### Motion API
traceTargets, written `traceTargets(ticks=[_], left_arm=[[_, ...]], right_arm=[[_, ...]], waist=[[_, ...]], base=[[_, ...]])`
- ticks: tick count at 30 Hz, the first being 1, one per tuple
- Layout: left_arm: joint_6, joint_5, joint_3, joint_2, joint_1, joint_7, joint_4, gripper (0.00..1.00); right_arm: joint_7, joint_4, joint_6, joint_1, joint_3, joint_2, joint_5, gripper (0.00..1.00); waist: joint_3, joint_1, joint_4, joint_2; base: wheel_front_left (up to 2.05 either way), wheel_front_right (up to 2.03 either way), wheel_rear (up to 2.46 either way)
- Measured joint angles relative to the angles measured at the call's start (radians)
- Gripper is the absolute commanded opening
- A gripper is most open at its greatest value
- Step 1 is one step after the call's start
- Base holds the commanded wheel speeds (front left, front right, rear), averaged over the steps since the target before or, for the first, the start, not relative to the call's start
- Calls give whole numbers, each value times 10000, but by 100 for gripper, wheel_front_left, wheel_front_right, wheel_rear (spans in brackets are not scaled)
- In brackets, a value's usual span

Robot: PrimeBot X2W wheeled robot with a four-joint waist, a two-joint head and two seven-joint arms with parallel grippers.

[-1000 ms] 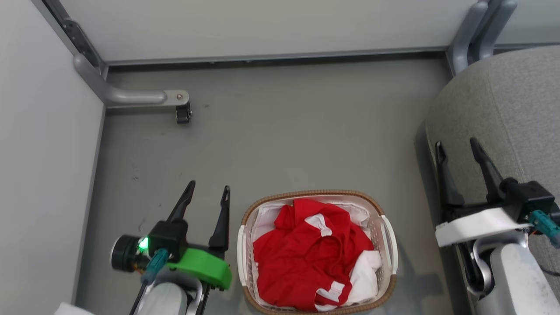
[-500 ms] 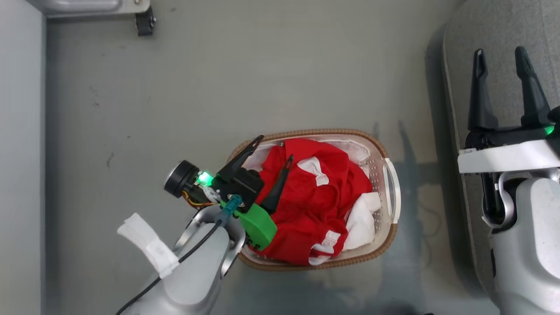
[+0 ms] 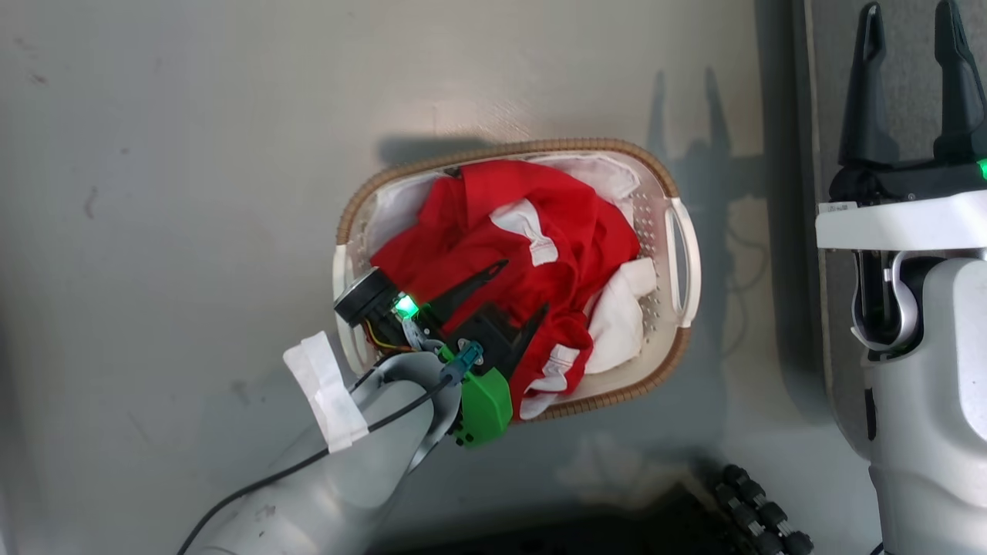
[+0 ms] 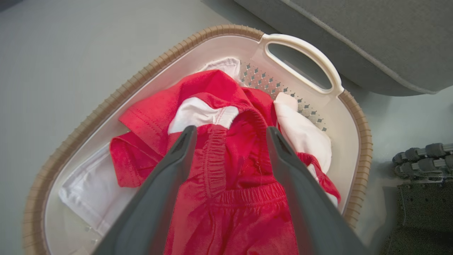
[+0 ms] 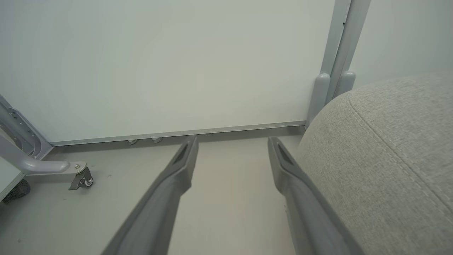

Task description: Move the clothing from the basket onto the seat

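- Left gripper (image 3: 526, 285): we see its two dark fingers spread wide and holding nothing. They are poised over the near left part of the basket (image 3: 493, 146), tips pointing into the heap.
- The clothing (image 4: 148, 117): all of it lies bundled in the basket, which stands on the floor (image 3: 193, 154). None of it is on the seat (image 5: 389, 148).
- Deciding relation: in the left wrist view the red cloth lies straight ahead of and below the fingers. A gathered elastic band runs lengthwise between them, and a second band crosses the gap lower down.
- We cannot tell whether the fingertips touch the cloth or stand just above it.
- Long axis: the heap follows the oval of the basket, roughly left to right in the head view. The left fingers point obliquely across that axis.
- Right gripper (image 3: 910, 15): its jaws are likewise apart and empty. It hangs at the edge of the seat, well apart from the basket.
- Judgement: the left arm is much the nearer, so we expect a short descent and a closing on the fold between its fingers. The seat lies to the robot's right of the basket, so the carry would then run rightward.
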Motion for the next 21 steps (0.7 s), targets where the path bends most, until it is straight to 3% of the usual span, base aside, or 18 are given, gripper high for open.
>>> traceTargets(ticks=[6, 18, 19, 21], left_arm=[[23, -169, -178, 12, -703, 0, 625, 100], [556, -303, -161, 12, -1584, 0, 2349, 100], [573, -357, -194, 10, -1617, -2, 2359, 96], [589, -479, -236, 8, -1654, -2, 2406, 46]], right_arm=[[0, -63, 0, -175, 63, 2, 242, 100], [0, -67, 0, -339, 353, 4, 579, 100], [0, -67, 0, -359, 357, 4, 583, 100], [0, -65, 2, -388, 364, 4, 631, 100]], waist=[[682, 0, -377, 0], [1264, -1, -907, 0], [1287, -1, -932, 0], [1327, -1, -983, 0]], base=[[0, 0, 0], [0, 0, 0], [0, 0, 0], [0, 0, 0]])
